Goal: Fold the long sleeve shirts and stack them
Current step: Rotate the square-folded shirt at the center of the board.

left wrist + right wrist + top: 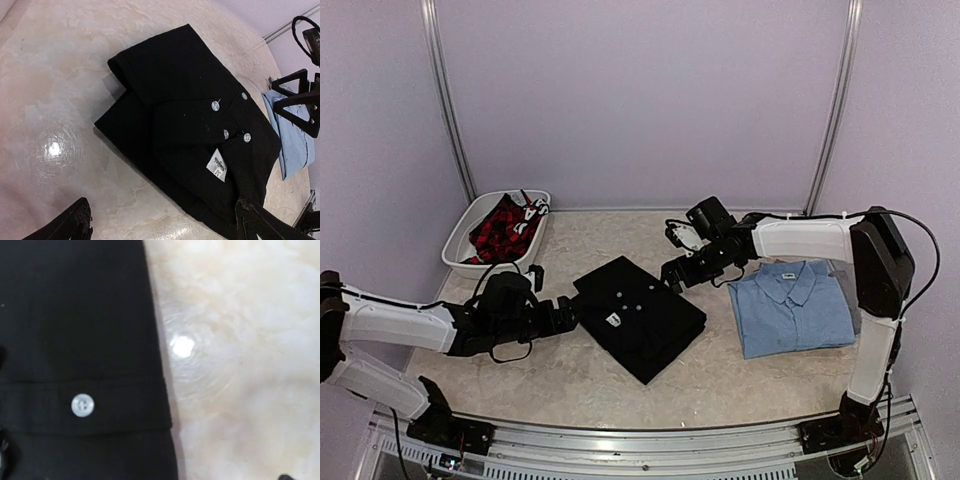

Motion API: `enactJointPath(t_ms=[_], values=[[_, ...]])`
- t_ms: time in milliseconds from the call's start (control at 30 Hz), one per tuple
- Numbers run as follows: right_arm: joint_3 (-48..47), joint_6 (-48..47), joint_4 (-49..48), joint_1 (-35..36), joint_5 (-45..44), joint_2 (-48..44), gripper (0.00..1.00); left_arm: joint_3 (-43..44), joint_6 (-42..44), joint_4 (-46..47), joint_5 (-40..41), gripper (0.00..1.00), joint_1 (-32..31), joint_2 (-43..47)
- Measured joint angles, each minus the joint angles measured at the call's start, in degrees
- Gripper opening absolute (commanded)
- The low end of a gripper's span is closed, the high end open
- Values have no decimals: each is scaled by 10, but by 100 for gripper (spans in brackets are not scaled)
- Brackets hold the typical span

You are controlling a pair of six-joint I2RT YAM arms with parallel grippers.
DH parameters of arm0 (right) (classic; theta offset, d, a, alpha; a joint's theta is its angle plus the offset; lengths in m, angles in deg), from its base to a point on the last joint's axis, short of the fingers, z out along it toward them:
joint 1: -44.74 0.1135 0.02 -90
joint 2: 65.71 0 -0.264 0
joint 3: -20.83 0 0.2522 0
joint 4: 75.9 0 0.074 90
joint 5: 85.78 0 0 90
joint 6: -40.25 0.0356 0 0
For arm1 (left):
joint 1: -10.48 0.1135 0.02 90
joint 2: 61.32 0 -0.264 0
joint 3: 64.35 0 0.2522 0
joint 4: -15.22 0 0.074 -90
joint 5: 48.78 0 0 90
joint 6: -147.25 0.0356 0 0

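A folded black long sleeve shirt (640,318) lies mid-table, its white neck label (218,165) and small white buttons (215,105) facing up. A folded light blue shirt (790,306) lies apart on its right, also showing in the left wrist view (292,135). My left gripper (566,313) sits at the black shirt's left edge, open, one fingertip over bare table and the other (260,220) over black cloth. My right gripper (674,274) hovers low over the shirt's far right edge, open with nothing between its fingers. The right wrist view holds black cloth (75,340) with one button (82,405).
A white basket (463,228) with a red and black plaid cloth (505,228) stands at the back left. Marble-patterned table (570,385) lies in front of the shirts. Pale walls and two metal posts close in the back and sides.
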Motion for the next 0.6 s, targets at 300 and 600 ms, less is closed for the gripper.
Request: enactJointPath(t_ms=[300, 600], values=[[96, 28, -81, -36, 138, 0, 97, 1, -74, 102, -78, 94, 4, -138], [218, 69, -151, -21, 190, -51, 94, 51, -92, 167, -145, 92, 31, -223]])
